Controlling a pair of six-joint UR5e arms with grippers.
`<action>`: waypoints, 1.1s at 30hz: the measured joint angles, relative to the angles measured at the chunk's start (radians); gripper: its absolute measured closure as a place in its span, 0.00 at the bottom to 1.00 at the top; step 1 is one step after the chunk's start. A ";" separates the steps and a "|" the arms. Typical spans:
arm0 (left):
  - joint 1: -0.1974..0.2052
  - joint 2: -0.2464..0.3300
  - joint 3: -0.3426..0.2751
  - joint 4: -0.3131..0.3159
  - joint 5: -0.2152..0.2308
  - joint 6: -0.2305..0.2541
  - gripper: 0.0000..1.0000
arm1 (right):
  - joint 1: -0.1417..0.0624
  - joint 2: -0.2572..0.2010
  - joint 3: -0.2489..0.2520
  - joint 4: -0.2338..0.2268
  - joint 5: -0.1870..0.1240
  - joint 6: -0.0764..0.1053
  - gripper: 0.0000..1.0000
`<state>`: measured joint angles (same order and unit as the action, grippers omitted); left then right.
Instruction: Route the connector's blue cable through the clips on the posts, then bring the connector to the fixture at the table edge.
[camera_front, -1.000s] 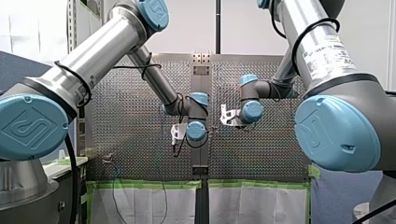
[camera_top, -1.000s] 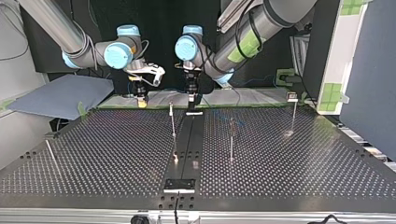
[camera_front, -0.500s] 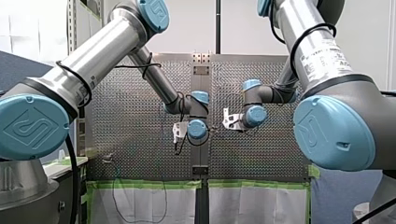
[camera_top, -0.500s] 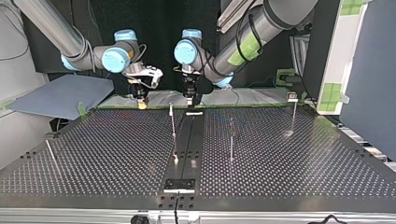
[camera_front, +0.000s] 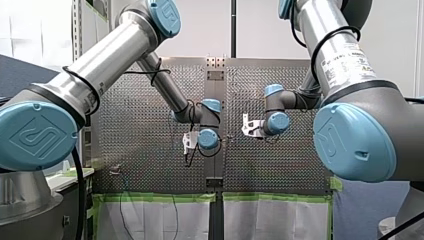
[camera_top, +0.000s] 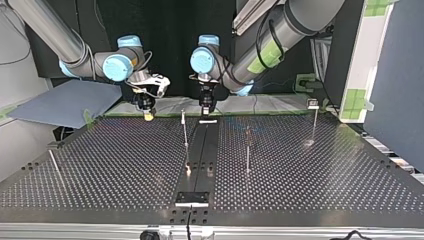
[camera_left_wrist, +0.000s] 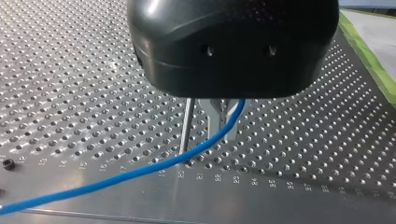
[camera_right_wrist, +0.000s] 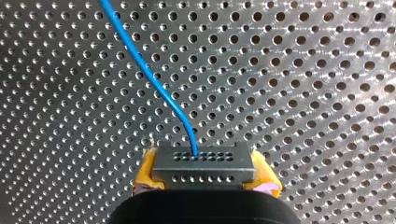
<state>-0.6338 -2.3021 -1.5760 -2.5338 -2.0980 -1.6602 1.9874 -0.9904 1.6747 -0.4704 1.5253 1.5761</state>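
At the top view's near edge a black fixture (camera_top: 191, 198) lies on the desk (camera_top: 310, 185), at the end of the dark middle strip. Behind it thin posts (camera_top: 185, 131) stand upright: one just left of the strip, another post (camera_top: 247, 150) right of it, a third post (camera_top: 314, 122) further right and back. At the far end the left jaws, their metal fingers (camera_left_wrist: 213, 116) nearly together, pinch the blue cable (camera_left_wrist: 116, 176), which slants away over the holes. Beside them, toward that view's left, the right jaws are closed on the connector (camera_right_wrist: 204, 163), yellow pads (camera_right_wrist: 145, 173) pressed to its sides. The cable leaves the connector's face and curves off above the desk.
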 joint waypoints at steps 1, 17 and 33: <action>0.001 0.000 0.002 0.000 0.004 -0.002 1.00 | -0.002 0.000 -0.001 -0.002 -0.001 0.001 1.00; 0.010 -0.060 0.055 -0.037 0.039 -0.014 1.00 | -0.012 0.002 -0.003 -0.008 -0.008 0.001 1.00; 0.015 -0.065 0.093 -0.066 0.030 -0.023 1.00 | -0.018 0.002 -0.010 -0.008 -0.011 0.001 1.00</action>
<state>-0.6186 -2.3676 -1.4832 -2.5996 -2.0685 -1.6830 1.9689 -0.9887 1.6649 -0.4787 1.5145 1.5767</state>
